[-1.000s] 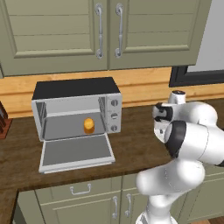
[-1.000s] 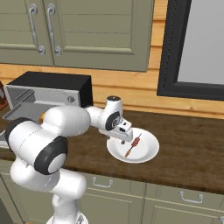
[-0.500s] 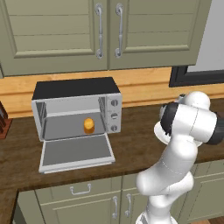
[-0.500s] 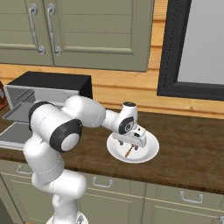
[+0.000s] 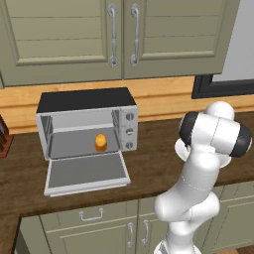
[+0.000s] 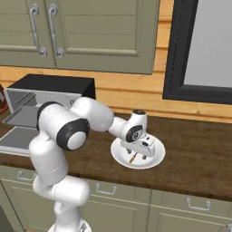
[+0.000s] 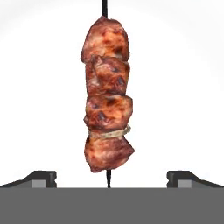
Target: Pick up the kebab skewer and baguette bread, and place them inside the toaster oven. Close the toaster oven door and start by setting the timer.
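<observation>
The kebab skewer [image 7: 106,96], a thin stick with dark red-brown meat chunks, lies on a white plate [image 6: 156,158]. My gripper [image 6: 139,154] hangs low over that plate, open, and its two dark fingertips [image 7: 41,178] stand on either side of the skewer's near end without touching it. In the right base view only the skewer's tip [image 6: 132,159] pokes out from under the hand. The baguette bread [image 5: 100,143], an orange-tan stub, stands inside the toaster oven [image 5: 87,101]. The toaster oven door [image 5: 85,173] is folded down flat onto the counter.
The oven sits at the left of the dark wooden counter [image 6: 195,158] and the plate to its right. Green wall cabinets [image 5: 119,34] hang above. A dark-framed panel [image 6: 199,45] is on the wall behind the plate. A brown wooden block [image 5: 4,136] stands at the far left.
The arm has swung further right and the hand has dropped lower over the plate, turning to straddle the skewer. The jaws stayed open. Oven and bread are unmoved.
</observation>
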Controlling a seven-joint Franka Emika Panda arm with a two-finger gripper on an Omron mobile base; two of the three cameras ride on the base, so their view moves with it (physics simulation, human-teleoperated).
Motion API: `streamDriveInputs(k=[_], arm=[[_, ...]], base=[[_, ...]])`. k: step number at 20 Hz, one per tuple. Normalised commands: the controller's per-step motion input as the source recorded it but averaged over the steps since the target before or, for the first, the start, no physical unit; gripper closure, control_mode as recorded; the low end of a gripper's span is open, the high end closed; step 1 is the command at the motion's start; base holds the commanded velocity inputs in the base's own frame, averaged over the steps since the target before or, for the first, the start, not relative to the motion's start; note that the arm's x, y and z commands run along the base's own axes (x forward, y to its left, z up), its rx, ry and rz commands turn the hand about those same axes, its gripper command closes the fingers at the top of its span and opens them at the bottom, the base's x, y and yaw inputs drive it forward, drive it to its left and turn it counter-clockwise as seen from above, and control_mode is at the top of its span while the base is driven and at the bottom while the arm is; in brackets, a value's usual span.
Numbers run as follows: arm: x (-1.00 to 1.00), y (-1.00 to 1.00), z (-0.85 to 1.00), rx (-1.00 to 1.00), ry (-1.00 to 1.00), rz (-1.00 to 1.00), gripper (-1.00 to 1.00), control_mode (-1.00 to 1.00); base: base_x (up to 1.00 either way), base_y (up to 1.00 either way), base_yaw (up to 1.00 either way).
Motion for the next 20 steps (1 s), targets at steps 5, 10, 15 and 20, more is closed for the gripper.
streamDriveInputs(k=[5, 10, 15, 20], arm=[[-0.05, 0.06, -0.12, 0.00, 0.00, -0.03, -1.00, -1.00], [-0.25, 0.00, -0.04, 0.00, 0.00, -0.03, -1.00, -1.00], [-0.07, 0.05, -0.08, 0.00, 0.00, -0.02, -1.00, -1.00], [0.00, 0.15, -0.23, 0.00, 0.00, 0.00, 1.00, -1.00]], base=[[0.00, 0.00, 0.00], [0.00, 0.00, 0.00], [0.00, 0.00, 0.00], [0.00, 0.00, 0.00]])
